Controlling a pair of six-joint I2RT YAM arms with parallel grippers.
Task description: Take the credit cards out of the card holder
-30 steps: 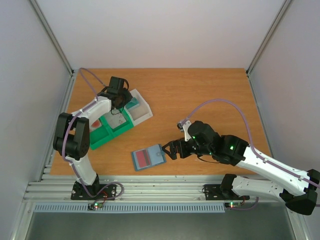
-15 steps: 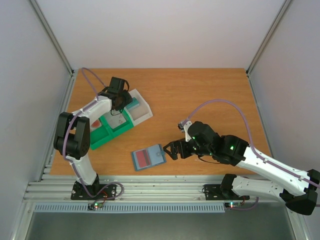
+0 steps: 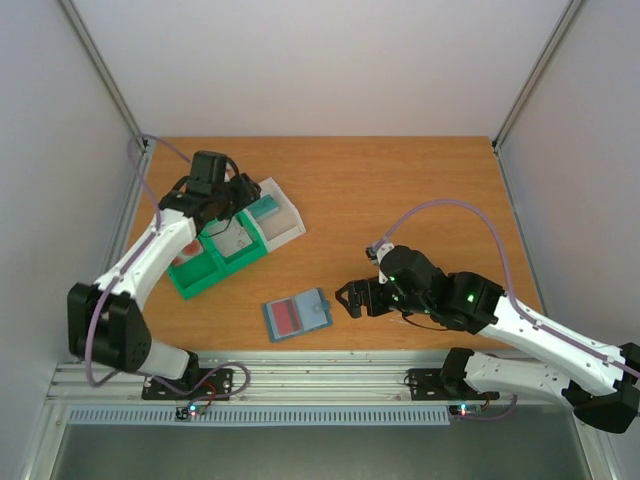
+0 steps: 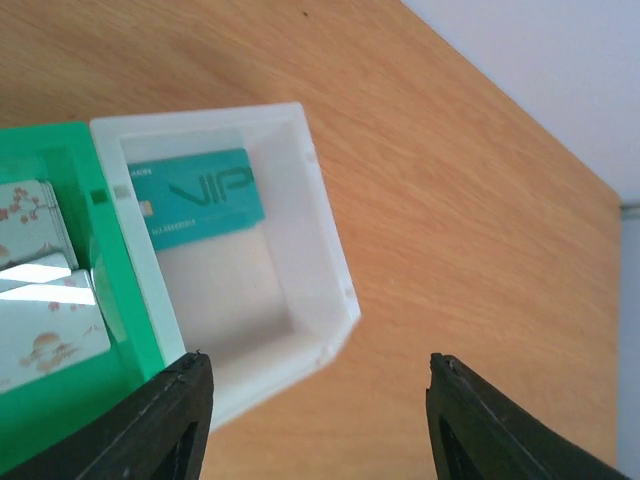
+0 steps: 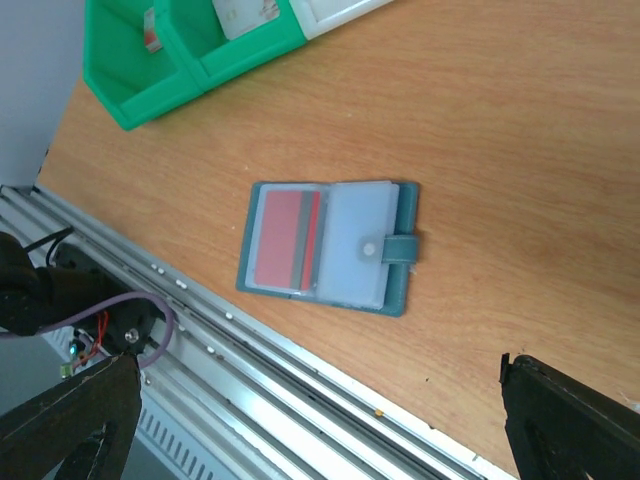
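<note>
1. Card holder (image 5: 330, 247): lies open and flat on the counter (image 3: 400, 190), close to the near edge, between the two arm bases. In the right wrist view its left pocket shows a red card (image 5: 283, 240) with a grey stripe. The right pocket is clear, with a snap at its middle. The side tab (image 5: 400, 248) projects from the right edge.

2. Right pincer (image 3: 347, 299): sits just to the right of the card holder and points towards it. Its fingers (image 5: 70, 420) are spread wide apart at the two lower corners of the right wrist view. They hold nothing and are clear of the card holder.

3. Compartment tray (image 3: 215, 250): stands beyond the card holder and to its left, well apart from it. The part nearer the card holder is green; the farther end is clear.

4. Credit cards (image 4: 40, 300): whitish with red blossom marks, they lie in a green compartment of the tray, outside the card holder.

5. Teal card (image 4: 195, 197): lies in the clear compartment next to them.

6. Left pincer (image 3: 243, 192): hangs above the far end of the tray. Its fingers (image 4: 170, 410) are apart and empty, one over the green wall and one over bare counter
</note>
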